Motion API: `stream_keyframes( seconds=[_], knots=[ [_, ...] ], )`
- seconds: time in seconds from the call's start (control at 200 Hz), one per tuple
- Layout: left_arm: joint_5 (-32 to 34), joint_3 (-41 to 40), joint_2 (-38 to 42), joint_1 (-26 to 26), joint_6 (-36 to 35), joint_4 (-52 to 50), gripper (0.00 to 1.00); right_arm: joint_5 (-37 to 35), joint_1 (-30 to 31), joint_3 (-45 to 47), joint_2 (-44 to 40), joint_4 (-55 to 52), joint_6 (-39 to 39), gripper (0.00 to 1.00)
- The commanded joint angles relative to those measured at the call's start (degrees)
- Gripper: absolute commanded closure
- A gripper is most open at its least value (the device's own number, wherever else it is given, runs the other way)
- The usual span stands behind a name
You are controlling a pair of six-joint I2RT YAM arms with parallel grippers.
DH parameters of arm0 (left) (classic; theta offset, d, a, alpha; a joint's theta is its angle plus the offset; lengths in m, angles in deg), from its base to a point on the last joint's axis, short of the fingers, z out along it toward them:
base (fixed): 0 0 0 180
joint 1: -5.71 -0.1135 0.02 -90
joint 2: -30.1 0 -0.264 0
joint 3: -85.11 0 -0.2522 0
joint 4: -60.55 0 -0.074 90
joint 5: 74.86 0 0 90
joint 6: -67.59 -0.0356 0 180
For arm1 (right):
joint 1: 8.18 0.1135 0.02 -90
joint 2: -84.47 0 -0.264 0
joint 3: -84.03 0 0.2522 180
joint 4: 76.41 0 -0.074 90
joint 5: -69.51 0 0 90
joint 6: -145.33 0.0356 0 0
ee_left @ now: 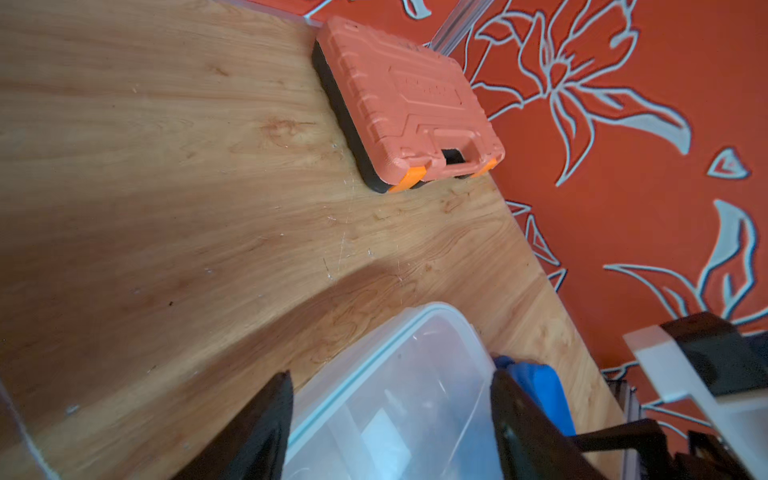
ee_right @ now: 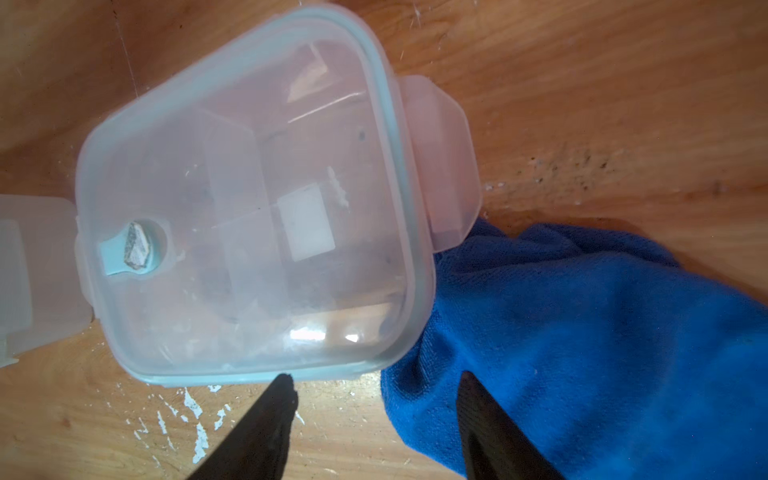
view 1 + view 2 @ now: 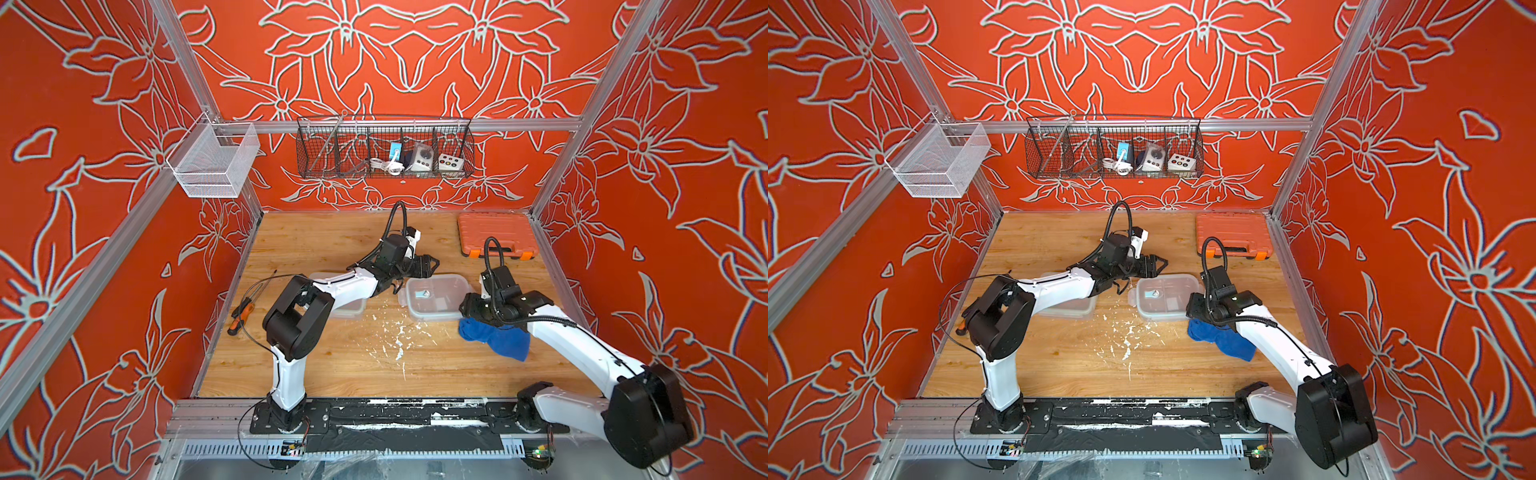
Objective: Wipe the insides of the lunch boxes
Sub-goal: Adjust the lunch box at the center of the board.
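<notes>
Cloth lies bunched on table, touching near-right corner of lidded lunch box; likely parked there for quick pickup. Your right gripper hovers low over cloth's edge, fingers apart, gripping nothing; arm reaches forward, wrist pitched down. Your left gripper is spread wide and empty over box's far side, probably to unclip lid. That arm stretches across 2nd lunch box, partly hiding it. Lid looks on: remove it before wiping.
</notes>
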Motion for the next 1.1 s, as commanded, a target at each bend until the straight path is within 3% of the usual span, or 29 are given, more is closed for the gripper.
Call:
stream_keyframes(
  seconds=[0.0,0.21,0.495,0.666,1.091],
  knots=[
    [-2.9,2.6,-2.1,-0.1,-6.7,-4.6,0.27,3.1,-0.7,0.4,2.7,5.0,2.7,0.36],
    [-2.8,3.5,-4.2,-0.3,-9.3,-7.1,0.30,4.9,-0.7,-4.0,9.1,7.4,1.6,0.39],
    [-3.1,-4.4,-0.3,-1.1,-8.2,-3.9,0.35,6.7,-0.7,-12.9,19.8,9.4,-1.7,0.41],
    [-2.6,-10.3,4.4,-1.5,-5.5,-2.2,0.36,7.4,-0.8,-20.7,26.4,8.3,-4.9,0.40],
    [-0.8,-22.6,14.5,-1.5,2.3,2.7,0.37,12.9,-0.4,-37.4,41.0,10.2,-3.5,0.42]
  ],
)
